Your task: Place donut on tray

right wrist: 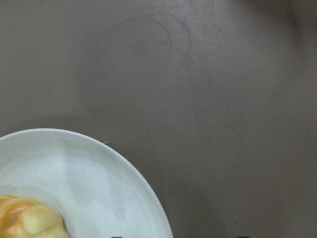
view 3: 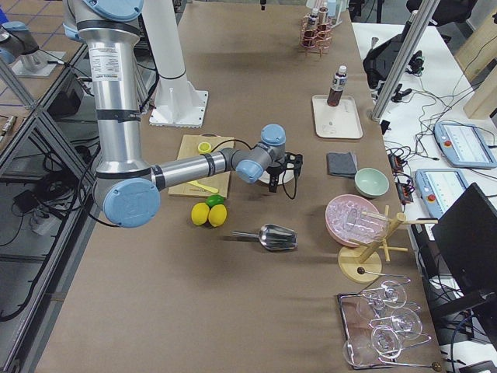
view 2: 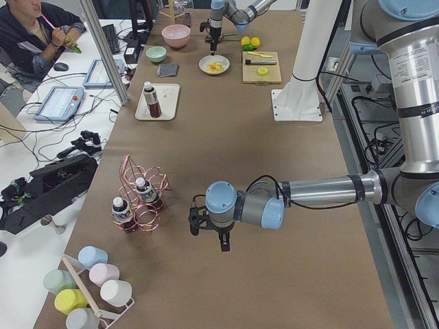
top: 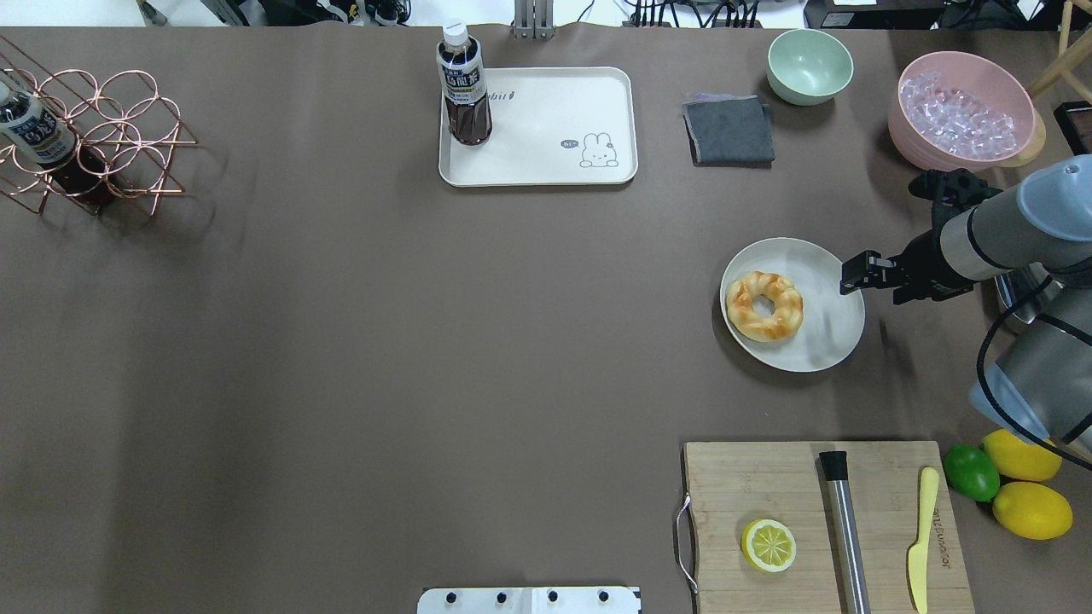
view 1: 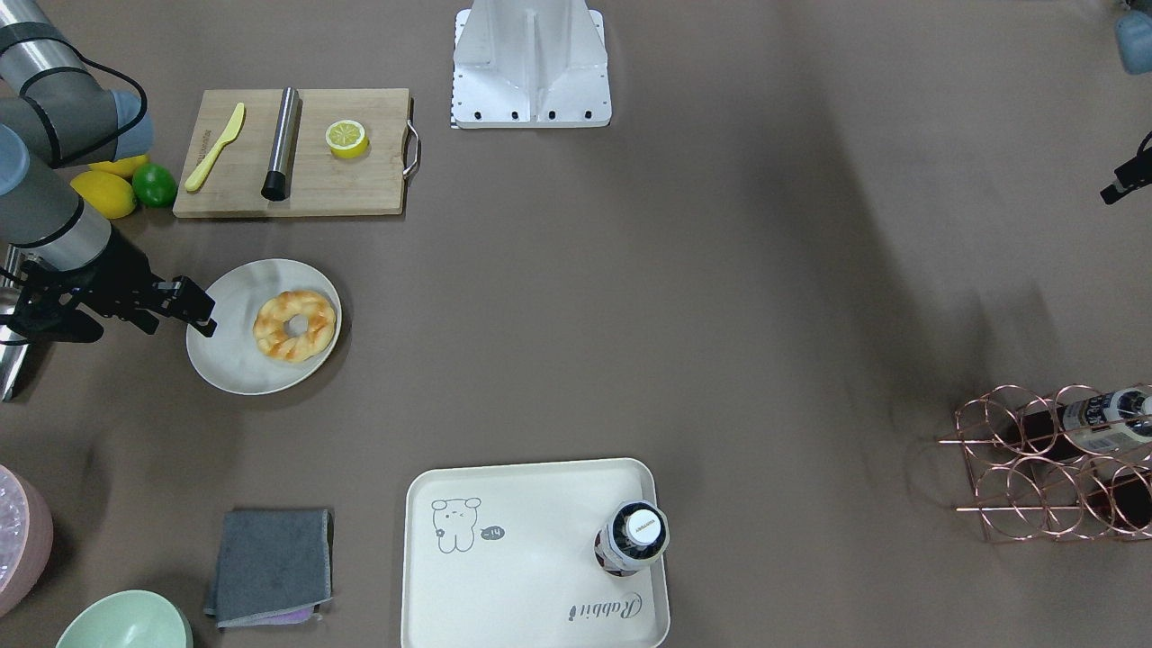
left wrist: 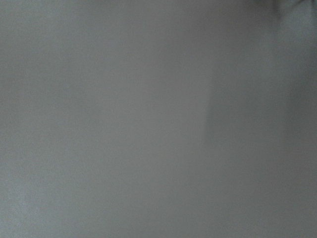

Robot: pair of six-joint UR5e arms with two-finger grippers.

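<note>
Golden donut [top: 763, 305] was sitting on the plate [top: 829, 334], well away from the tray [top: 546, 128], with the right gripper [top: 855, 275] hovering empty at the plate's rim, jaws seemingly open, probably lining up a grab.

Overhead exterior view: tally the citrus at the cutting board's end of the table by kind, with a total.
Whole yellow lemons: 2
Green lime: 1
Halved lemon: 1
Total: 4

The donut [top: 763, 305] lies on the plate [top: 826, 345], well apart from the tray [top: 546, 128], where a bottle [top: 465, 85] stands.
</note>
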